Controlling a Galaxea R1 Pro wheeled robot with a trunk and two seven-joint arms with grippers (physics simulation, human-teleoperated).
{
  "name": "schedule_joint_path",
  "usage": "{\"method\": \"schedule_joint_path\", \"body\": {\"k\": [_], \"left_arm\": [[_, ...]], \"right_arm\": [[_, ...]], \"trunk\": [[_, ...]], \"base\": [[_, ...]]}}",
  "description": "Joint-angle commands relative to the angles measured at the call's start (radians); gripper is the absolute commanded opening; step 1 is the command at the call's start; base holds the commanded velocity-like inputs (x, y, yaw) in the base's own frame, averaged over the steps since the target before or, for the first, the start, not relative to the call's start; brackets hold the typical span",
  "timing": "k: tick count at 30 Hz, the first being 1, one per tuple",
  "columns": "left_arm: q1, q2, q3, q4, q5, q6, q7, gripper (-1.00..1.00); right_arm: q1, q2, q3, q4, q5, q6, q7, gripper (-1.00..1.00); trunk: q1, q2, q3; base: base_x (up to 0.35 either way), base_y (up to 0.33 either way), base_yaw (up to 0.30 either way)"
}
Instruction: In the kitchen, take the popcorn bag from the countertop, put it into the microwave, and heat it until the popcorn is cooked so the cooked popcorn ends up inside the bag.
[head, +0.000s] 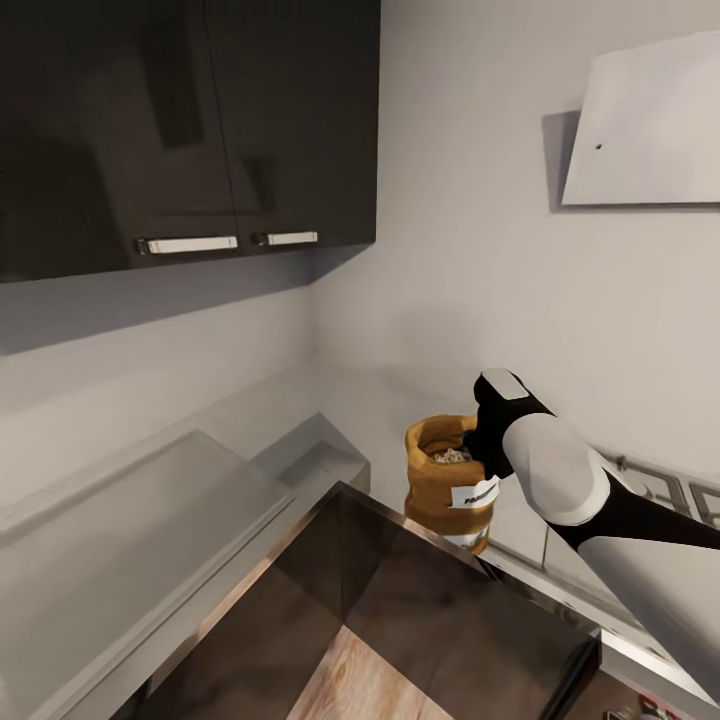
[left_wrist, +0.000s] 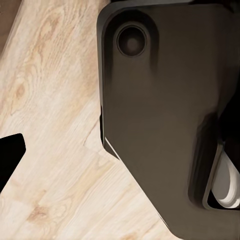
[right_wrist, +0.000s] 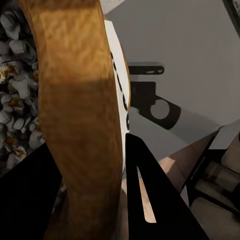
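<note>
The popcorn bag (head: 448, 492), a tan-brown sack with a white label, hangs a little above the grey countertop (head: 560, 560) near the wall corner. My right gripper (head: 478, 446) is shut on the bag's rolled rim at the side nearest the hob. In the right wrist view the brown rim (right_wrist: 80, 115) runs between my two black fingers (right_wrist: 150, 200). Pale popcorn (right_wrist: 15, 95) lies inside the sack and also shows from above (head: 452, 456). My left gripper (left_wrist: 10, 157) hangs low over the wooden floor (left_wrist: 50, 100), open and holding nothing. The microwave is out of view.
A gas hob (head: 665, 490) sits flush in the counter to the right of the bag. Dark wall cabinets (head: 190, 130) hang at upper left and a white hood (head: 650, 130) at upper right. A pale grey ledge (head: 130, 530) runs along the left wall, with a dark glossy surface (head: 420, 600) in front.
</note>
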Motion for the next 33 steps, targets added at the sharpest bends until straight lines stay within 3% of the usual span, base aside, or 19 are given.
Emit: {"method": "schedule_joint_path", "body": {"k": [1,9,12,17,33], "left_arm": [[0.0,0.0,0.001,-0.002,0.0,0.006,0.0,1.0],[0.0,0.0,0.001,-0.002,0.0,0.006,0.0,1.0],[0.0,-0.013,-0.001,-0.002,0.0,0.006,0.0,1.0],[0.0,-0.021,-0.001,-0.001,0.0,0.006,0.0,1.0],[0.0,-0.021,-0.001,-0.001,0.0,0.006,0.0,1.0]], "right_arm": [[0.0,0.0,0.003,-0.002,-0.007,0.01,-0.006,-1.0],[0.0,0.0,-0.003,-0.002,-0.008,0.012,-0.007,-1.0],[0.0,0.0,-0.029,-0.002,-0.009,0.012,-0.007,-1.0],[0.0,0.0,-0.052,-0.003,-0.01,0.013,-0.006,-1.0],[0.0,-0.001,-0.055,-0.009,-0.01,0.014,-0.006,-1.0]], "trunk": [[0.0,-0.001,0.0],[0.0,-0.001,0.013],[0.0,-0.001,0.018],[0.0,-0.001,0.027],[0.0,-0.001,0.053]], "base": [[0.0,0.0,0.0],[0.0,0.0,0.0],[-0.069,0.0,0.0],[-0.267,0.0,0.0],[-0.303,0.0,0.0]]}}
